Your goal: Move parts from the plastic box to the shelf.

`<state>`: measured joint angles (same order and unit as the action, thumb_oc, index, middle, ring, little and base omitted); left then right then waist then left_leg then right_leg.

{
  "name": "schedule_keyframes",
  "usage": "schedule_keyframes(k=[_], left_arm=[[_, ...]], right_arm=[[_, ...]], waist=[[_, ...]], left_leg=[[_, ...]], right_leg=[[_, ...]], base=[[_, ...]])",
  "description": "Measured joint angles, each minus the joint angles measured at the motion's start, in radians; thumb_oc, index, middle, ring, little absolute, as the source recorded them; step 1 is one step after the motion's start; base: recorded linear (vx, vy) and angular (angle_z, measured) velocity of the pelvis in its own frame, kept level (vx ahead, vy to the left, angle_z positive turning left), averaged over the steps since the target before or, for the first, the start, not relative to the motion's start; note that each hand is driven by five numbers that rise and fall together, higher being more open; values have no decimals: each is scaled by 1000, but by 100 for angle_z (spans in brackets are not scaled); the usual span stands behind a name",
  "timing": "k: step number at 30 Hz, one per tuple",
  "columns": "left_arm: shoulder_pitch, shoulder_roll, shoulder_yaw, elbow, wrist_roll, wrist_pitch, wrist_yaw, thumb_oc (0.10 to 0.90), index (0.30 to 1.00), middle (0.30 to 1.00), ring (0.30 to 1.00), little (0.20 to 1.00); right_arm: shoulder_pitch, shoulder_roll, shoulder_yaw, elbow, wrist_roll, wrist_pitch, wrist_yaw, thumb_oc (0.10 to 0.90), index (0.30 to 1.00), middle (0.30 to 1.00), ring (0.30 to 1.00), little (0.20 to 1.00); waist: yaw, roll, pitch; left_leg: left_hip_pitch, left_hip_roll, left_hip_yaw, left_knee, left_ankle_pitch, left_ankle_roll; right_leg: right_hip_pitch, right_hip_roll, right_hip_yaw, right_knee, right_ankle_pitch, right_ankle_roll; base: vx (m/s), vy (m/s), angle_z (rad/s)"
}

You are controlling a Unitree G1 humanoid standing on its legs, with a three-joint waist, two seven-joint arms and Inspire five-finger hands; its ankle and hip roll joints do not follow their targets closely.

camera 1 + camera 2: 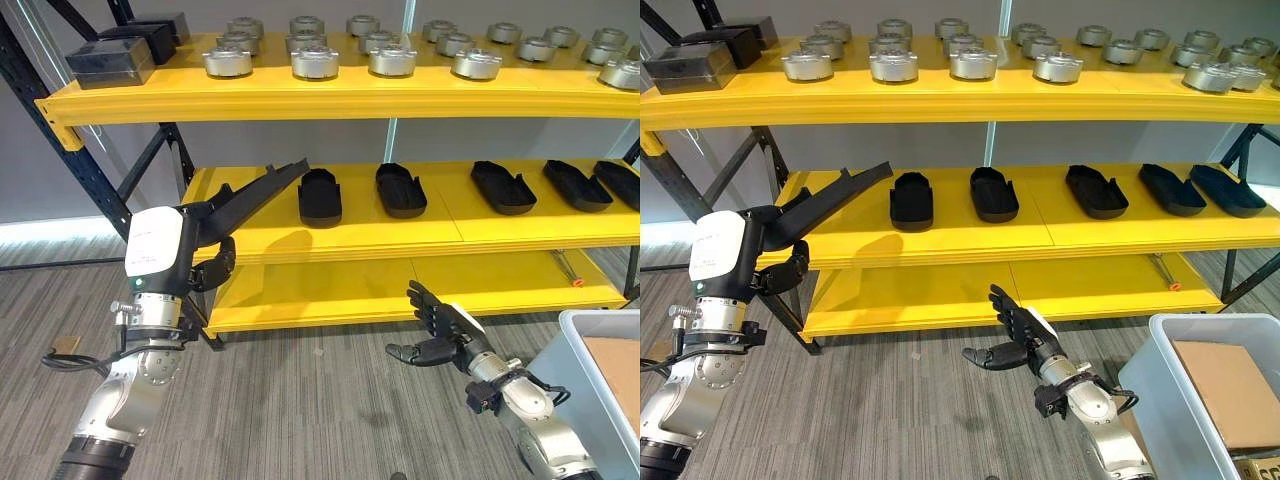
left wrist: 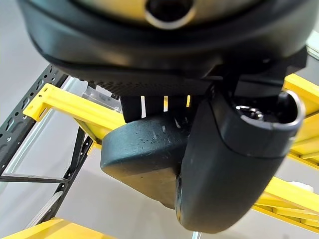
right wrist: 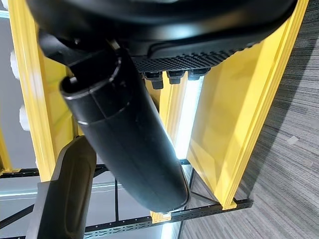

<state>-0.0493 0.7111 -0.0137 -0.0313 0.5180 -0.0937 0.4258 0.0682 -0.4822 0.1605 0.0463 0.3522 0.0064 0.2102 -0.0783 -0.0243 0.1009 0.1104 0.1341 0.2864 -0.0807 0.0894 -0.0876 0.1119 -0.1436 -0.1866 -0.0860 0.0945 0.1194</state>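
— What's in your left hand?

— My left hand sits at the left of the frame, level with the middle shelf of the yellow rack. My fingers and thumb are curled round a long black part. It slants up and to the right from my grip, and its far tip hangs over the left end of that shelf, just beside the first of the black parts lying there. Whether the tip touches the shelf I cannot tell.

— And the right hand?

— My right hand is low and right of centre, in front of the bottom shelf and above the grey carpet. Its fingers are straight and spread, the thumb stands out to the left, and it holds nothing.

— Where's the plastic box?

— In the lower right corner: a pale box with a brown cardboard sheet lying inside it, just beside my right arm.

— What else is on the rack?

— Five black parts lie in a row along the middle shelf. The top shelf carries rows of round silver metal pieces, with a few black boxes at its left end, in the upper left of the frame.
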Motion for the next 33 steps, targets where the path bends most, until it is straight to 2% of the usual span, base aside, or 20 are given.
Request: schedule_keyframes(k=[9, 15, 20, 23, 24, 25, 27, 29, 31, 32, 33], left_arm=[[5, -2, 0, 1, 0, 2, 4, 400, 300, 300, 300, 300], [6, -31, 5, 34, -2, 11, 52, 400, 300, 300, 300, 300], [24, -31, 19, 51, -2, 22, 73, 400, 300, 300, 300, 300], [26, -31, 20, 52, -2, 22, 75, 400, 300, 300, 300, 300], [19, -31, 17, 59, -3, 22, 78, 400, 300, 300, 300, 300], [12, -31, 15, 66, -3, 22, 78, 400, 300, 300, 300, 300], [8, -31, 14, 79, -3, 22, 78, 400, 300, 300, 300, 300], [7, -31, 14, 83, -3, 24, 79, 400, 300, 300, 300, 300], [12, -31, 16, 80, -4, 24, 79, 400, 300, 300, 300, 300], [16, -33, 16, 80, -4, 28, 79, 400, 300, 300, 300, 300], [25, -45, 34, 80, -7, 29, 88, 400, 300, 300, 300, 300]], right_arm=[[0, 0, 0, 0, 0, 0, 8, 900, 1000, 1000, 1000, 1000], [0, 0, 0, -1, -15, 0, 13, 900, 1000, 1000, 1000, 1000], [0, -1, 0, -1, -22, 0, 12, 900, 1000, 1000, 1000, 1000], [2, -1, 0, -5, -36, 1, 22, 900, 1000, 1000, 1000, 1000], [2, -2, 1, -19, -35, 1, 20, 900, 1000, 1000, 1000, 1000], [2, -1, 1, -24, -35, 1, 21, 900, 1000, 1000, 1000, 1000], [3, -1, 4, -25, -35, 1, 21, 900, 1000, 1000, 1000, 1000], [2, 3, 1, -24, -35, -4, 18, 900, 1000, 1000, 1000, 1000], [4, 2, 4, -22, -36, -6, 22, 900, 1000, 1000, 1000, 1000], [6, 1, 11, -21, -37, -6, 25, 900, 1000, 1000, 1000, 1000], [2, 1, 14, -22, -39, -7, 42, 900, 1000, 1000, 1000, 1000]], waist=[[1, 0, 0], [2, -1, -1], [4, -5, -3], [9, -17, -9], [12, -14, -8], [13, -14, -8], [9, -21, -6], [26, -19, -2], [36, -2, 17], [34, -1, 25], [33, 3, 33]], left_leg=[[1, -1, 2, 0, 0, 0], [2, -6, 2, -2, -1, 2], [2, -27, 0, -5, -9, 14], [-2, -50, -9, -4, -22, 30], [-19, -70, -71, -5, -31, 49], [-22, -74, -83, -5, -31, 59], [-21, -88, -79, -5, -31, 73], [-21, -104, -69, -4, -35, 92], [-11, -99, -58, -5, -36, 110], [-7, -104, -56, -5, -33, 122], [-8, -96, -70, -5, -34, 132]], right_leg=[[0, 0, 3, 0, 2, 0], [1, -5, 4, 1, 4, 1], [1, -24, 6, 1, 9, 10], [-6, -43, 8, 12, 14, 17], [-57, -52, 16, 86, 14, 18], [-83, -59, 16, 129, 14, 18], [-112, -75, 13, 193, 20, 18], [-179, -98, -6, 289, 47, 27], [-245, -123, -48, 392, 80, 65], [-253, -118, -50, 422, 44, 73], [-269, -56, 0, 462, -59, 105]], base=[[9, 58, -1], [28, 132, 0], [25, 163, 1], [-12, 284, 2], [-11, 265, -6], [1, 264, -5], [18, 195, -7], [22, 101, -28], [122, 63, -22], [211, 59, -5], [222, -9, 22]])
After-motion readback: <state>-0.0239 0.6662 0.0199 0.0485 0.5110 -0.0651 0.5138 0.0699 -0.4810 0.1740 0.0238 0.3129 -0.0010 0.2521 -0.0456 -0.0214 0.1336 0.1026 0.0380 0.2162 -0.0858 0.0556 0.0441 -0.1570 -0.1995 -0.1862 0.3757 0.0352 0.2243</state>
